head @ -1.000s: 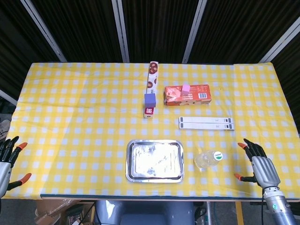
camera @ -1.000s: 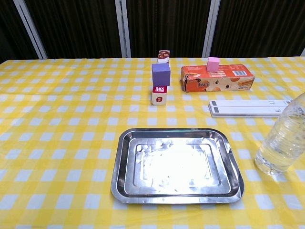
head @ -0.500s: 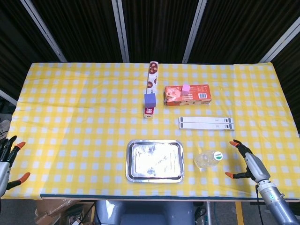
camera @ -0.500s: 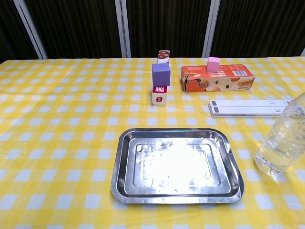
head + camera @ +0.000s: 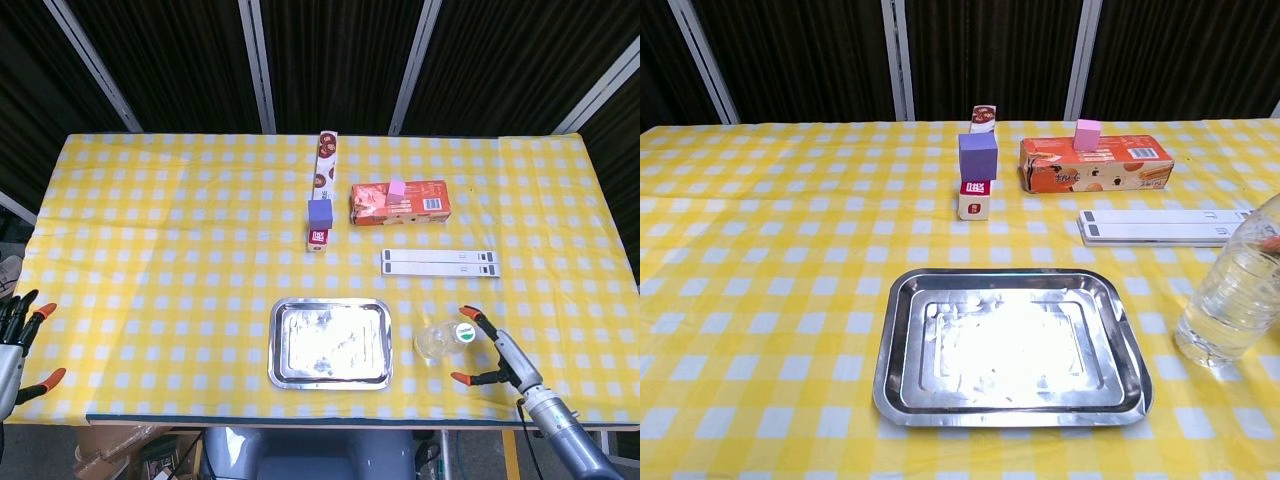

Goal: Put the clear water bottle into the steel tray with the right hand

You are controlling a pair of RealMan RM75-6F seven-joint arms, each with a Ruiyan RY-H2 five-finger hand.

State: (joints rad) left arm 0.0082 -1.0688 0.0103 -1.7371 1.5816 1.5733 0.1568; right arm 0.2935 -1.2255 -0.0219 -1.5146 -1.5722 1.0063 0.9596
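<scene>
Beside bottle (image 5: 441, 340), spread robot hand (image 5: 497, 353).

The head view looks steeply down from high above the near edge, taking in the whole tabletop (image 5: 150, 230). The chest view sits low and close, facing the far side. Both share the steel tray (image 5: 330, 379) (image 5: 1010, 410).

A yellow-and-white checked cloth (image 5: 180, 230) covers the tabletop, bearing a shiny silver steel tray (image 5: 330, 377), a clear water bottle (image 5: 441, 340) with a green-and-white cap, an orange box (image 5: 398, 203) topped by a pink block (image 5: 397, 188), a purple cube (image 5: 320, 212), and grey hands tipped orange, right hand (image 5: 497, 357) and left hand (image 5: 14, 345).
</scene>
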